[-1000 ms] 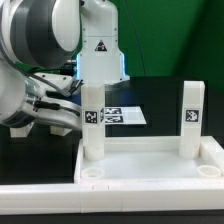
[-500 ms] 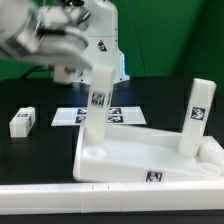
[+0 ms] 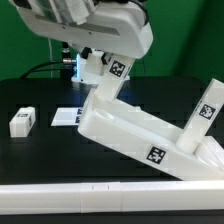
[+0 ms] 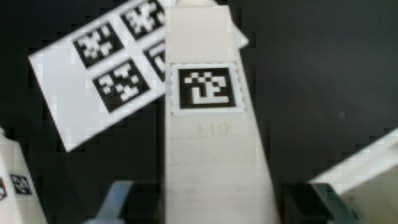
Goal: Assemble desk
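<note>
Now 1 tabletop w/ 2 fitted legs, 2 loose legs

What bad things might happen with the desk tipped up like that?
While holding a loose leg, the gripper has caught and tipped the desk by just one fitted leg. That fitted leg might slip off the gripper or pull out of the desk, dropping it. The desk might also bump the loose leg lying nearby.
</note>
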`<action>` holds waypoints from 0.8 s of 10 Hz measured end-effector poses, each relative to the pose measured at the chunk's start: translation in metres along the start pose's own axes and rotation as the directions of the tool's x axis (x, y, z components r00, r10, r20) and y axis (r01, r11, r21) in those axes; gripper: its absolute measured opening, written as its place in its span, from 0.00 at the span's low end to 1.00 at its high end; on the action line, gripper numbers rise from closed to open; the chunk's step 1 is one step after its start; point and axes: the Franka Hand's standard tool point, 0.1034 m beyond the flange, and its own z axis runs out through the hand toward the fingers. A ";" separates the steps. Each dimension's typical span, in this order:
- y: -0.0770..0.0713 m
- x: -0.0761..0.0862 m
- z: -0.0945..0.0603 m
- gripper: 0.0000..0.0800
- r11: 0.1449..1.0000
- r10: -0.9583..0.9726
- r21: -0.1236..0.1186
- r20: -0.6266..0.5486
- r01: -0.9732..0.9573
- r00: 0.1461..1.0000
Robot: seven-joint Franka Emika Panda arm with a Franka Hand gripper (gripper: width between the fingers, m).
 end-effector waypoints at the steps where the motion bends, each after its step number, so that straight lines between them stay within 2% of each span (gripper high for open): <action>1: 0.004 0.002 0.002 0.36 1.000 -0.006 0.006 -0.057 0.007 0.998; 2: 0.002 0.005 -0.002 0.36 1.000 -0.024 0.006 -0.132 0.025 0.991; 3: 0.002 0.008 -0.005 0.36 0.999 -0.040 0.020 -0.190 0.045 0.981; 6: 0.022 0.020 -0.005 0.36 0.994 -0.069 0.055 -0.373 0.097 0.925; 7: 0.034 0.032 -0.008 0.36 0.992 -0.078 0.057 -0.433 0.114 0.898; 8: 0.038 0.041 -0.014 0.36 0.991 -0.071 0.065 -0.504 0.120 0.861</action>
